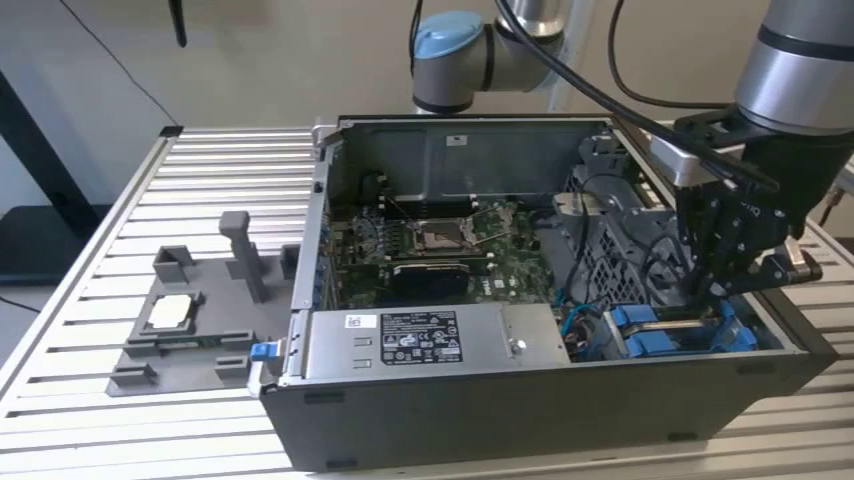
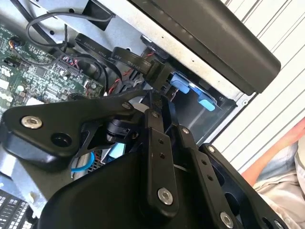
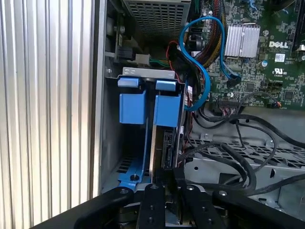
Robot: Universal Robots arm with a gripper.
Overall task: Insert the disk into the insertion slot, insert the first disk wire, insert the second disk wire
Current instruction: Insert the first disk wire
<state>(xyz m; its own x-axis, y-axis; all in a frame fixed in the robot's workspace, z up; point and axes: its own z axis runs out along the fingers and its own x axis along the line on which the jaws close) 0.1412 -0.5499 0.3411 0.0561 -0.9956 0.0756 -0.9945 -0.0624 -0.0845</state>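
Disk (image 3: 154, 148) sits in the slot (image 3: 143, 72), blue carrier home. Gripper (image 2: 152, 98) hangs at its connector end, fingers (image 2: 154, 126) nearly closed, apparently pinching the black wire plug (image 2: 155, 72). Best here: square plug to port, push straight, no rocking.

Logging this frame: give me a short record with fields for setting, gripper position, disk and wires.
setting: open computer case on a slatted table
gripper: gripper down at the case's near corner on the exterior view's right, close above the disk's connector edge
disk: disk on edge in its blue carrier, standing in the insertion slot
wires: blue wire loops beside the slot toward the circuit board; black wires lie near the gripper
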